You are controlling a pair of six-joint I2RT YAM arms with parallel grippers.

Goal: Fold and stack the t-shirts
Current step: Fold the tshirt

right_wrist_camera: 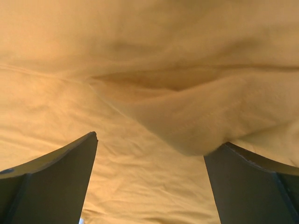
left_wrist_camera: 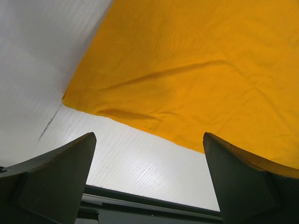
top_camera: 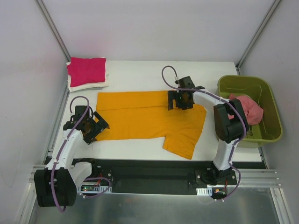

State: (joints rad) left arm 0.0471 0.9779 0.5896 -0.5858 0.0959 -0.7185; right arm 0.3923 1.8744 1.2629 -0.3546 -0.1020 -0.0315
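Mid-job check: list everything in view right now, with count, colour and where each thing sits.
orange t-shirt: one, orange, partly folded across the middle of the table, one sleeve toward the near edge
folded shirt: one, magenta, far left corner, on top of the white one
folded white shirt: one, white, under the magenta one
bin: one, olive green, on the table's right end
crumpled shirt: one, pink, inside the bin
table: one, white
left gripper: open, at the orange shirt's near left corner
right gripper: open, over the orange shirt's far right part
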